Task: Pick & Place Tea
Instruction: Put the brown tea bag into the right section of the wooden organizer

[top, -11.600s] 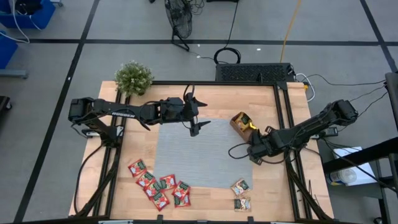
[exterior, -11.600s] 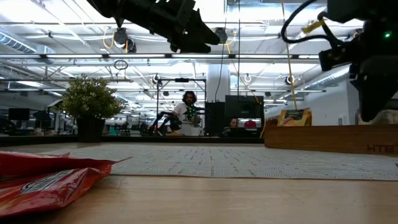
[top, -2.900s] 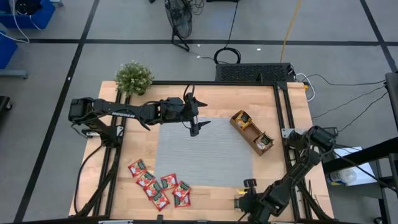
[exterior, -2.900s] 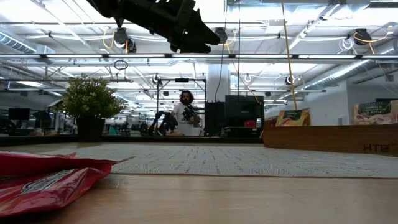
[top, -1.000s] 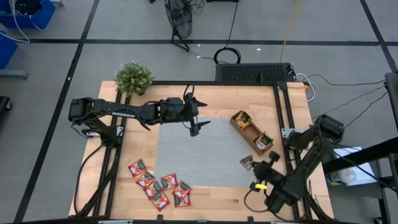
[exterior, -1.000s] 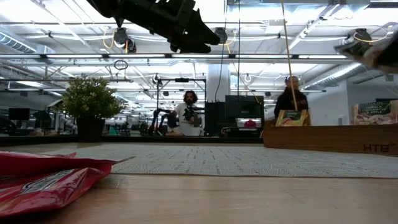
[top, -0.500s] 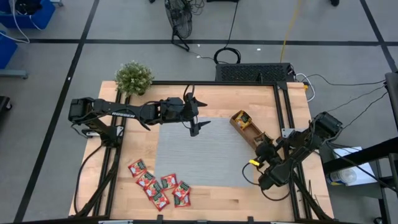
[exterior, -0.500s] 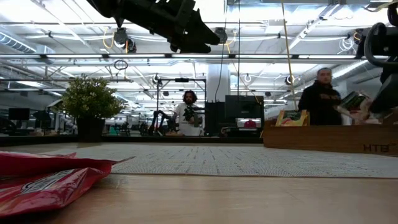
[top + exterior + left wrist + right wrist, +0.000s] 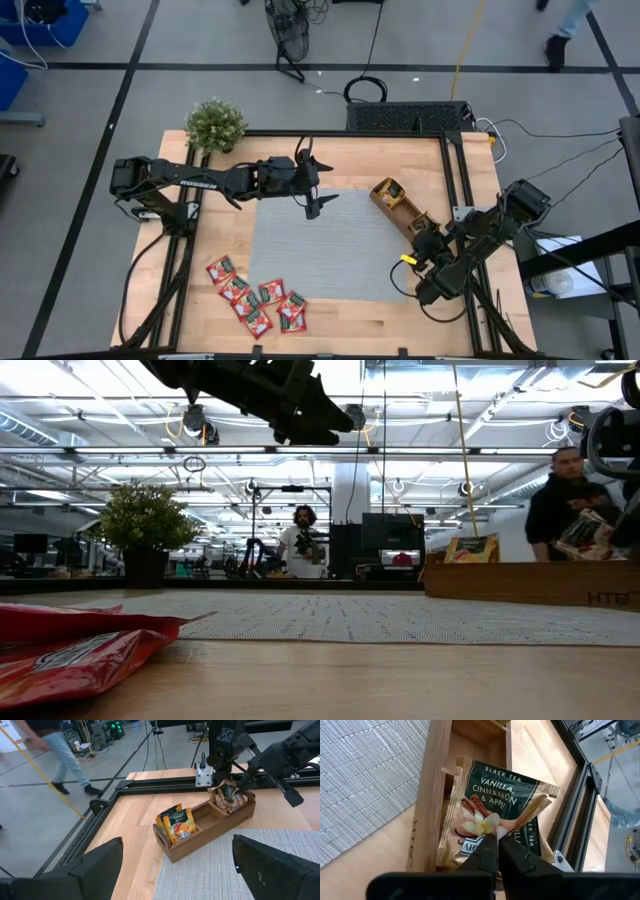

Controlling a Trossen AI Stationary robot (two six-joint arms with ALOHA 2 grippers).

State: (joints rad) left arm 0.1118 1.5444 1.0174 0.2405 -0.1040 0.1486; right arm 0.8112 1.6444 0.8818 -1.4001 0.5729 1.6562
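My right gripper [image 9: 423, 237] is shut on a pale and dark green tea sachet [image 9: 496, 802] at the near end of the brown wooden tray [image 9: 392, 203]. Another pale sachet [image 9: 532, 831] lies under it in that compartment. Orange-yellow sachets [image 9: 178, 823] stand in the tray's far compartment. Several red sachets [image 9: 257, 300] lie flat on the wood near the front edge, left of the grey mat [image 9: 325, 250]. My left gripper [image 9: 312, 182] hangs open above the middle of the mat's far edge, holding nothing. My right gripper pinches the sachet by its near edge [image 9: 496, 831] between its two fingertips [image 9: 489, 846]. The fingers slant down from the table's near right side. The sachet is tilted, with its far part reaching into the tray's near compartment [image 9: 229, 800]. I cannot tell if it rests there.
A small potted plant [image 9: 214, 124] stands at the table's far left corner. A black frame rail [image 9: 462, 210] runs along the right edge, close behind the tray. A person [image 9: 565, 500] stands in the room beyond the table.
My right gripper has carried the pale sachet from above the mat's near right part toward the far edge, to the tray's near end. It has sunk and tipped further down, then turned. A person has walked across the room behind.
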